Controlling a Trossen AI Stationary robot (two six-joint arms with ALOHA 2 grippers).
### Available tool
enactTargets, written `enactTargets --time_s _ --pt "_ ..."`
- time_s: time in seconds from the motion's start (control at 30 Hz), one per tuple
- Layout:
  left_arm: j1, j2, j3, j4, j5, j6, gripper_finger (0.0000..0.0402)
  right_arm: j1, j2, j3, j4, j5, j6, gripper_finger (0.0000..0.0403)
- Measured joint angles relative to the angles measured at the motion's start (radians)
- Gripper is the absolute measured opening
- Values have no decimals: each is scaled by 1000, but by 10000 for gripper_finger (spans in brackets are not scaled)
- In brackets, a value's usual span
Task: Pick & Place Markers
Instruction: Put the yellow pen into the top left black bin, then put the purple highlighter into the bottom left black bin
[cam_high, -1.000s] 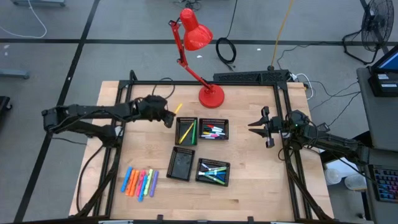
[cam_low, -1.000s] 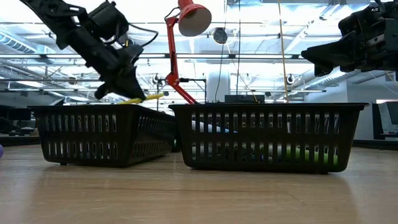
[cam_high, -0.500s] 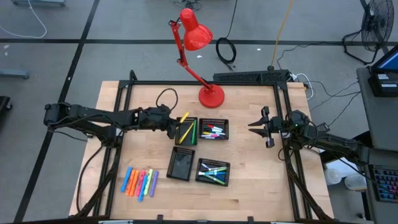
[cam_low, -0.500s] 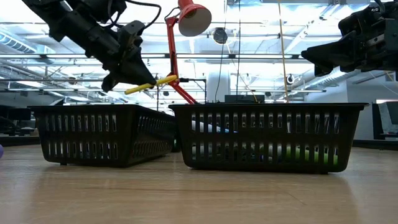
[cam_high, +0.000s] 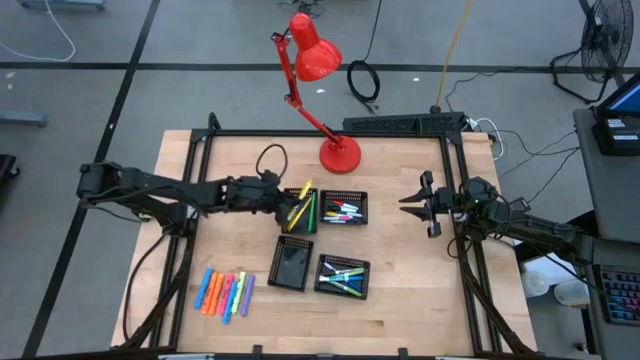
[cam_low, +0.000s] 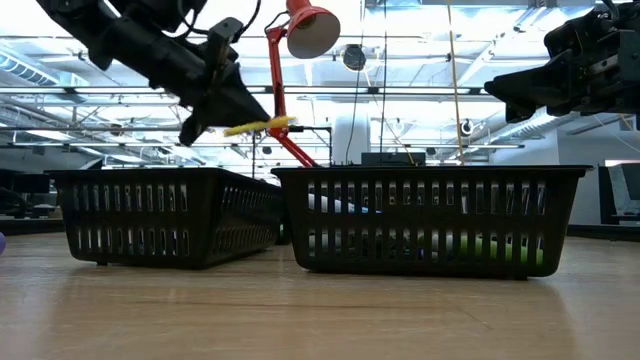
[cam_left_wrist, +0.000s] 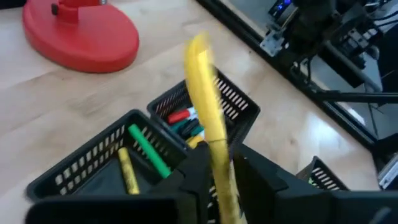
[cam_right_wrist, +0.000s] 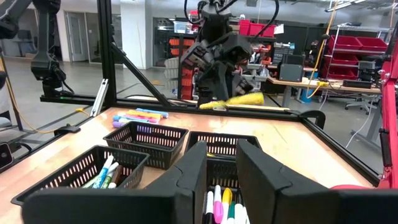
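My left gripper hovers over the far-left black mesh tray, shut on a yellow marker that sticks out past its fingertips. That tray holds a yellow and a green marker. The far-right tray holds red, pink and other markers. The near-right tray holds blue-green ones. Several neon markers lie loose on the table near the near-left corner. My right gripper waits in the air at the table's right side, with a narrow gap between its fingers. My left gripper pinches the yellow marker between its two fingers at the marker's rear part. The fingers come from the table's left, slanting slightly down. The marker is lifted clear, about level above the tray, its free end toward the table's far side, slightly right.
A red desk lamp stands with its base at the table's far edge, its arm leaning over the far-left area. The near-left tray shows a dark bottom. A black frame rims the table. Bare wood lies along the near edge.
My left gripper carried the yellow marker toward the table's right, from left of the trays to above the far-left tray, rising a little. The marker kept about the same slight tilt. It stayed shut on the marker. My right arm kept still.
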Motion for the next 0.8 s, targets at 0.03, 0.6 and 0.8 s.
enactTargets --time_s 0.03,0.6,0.8 --pt "0 23 2 7 0 0 81 0 0 0 0 0 0 77" --pt "0 84 1 -4 215 -15 107 0 0 0 0 0 0 77" --pt "-77 49 0 45 611 -81 93 0 0 0 0 0 0 77"
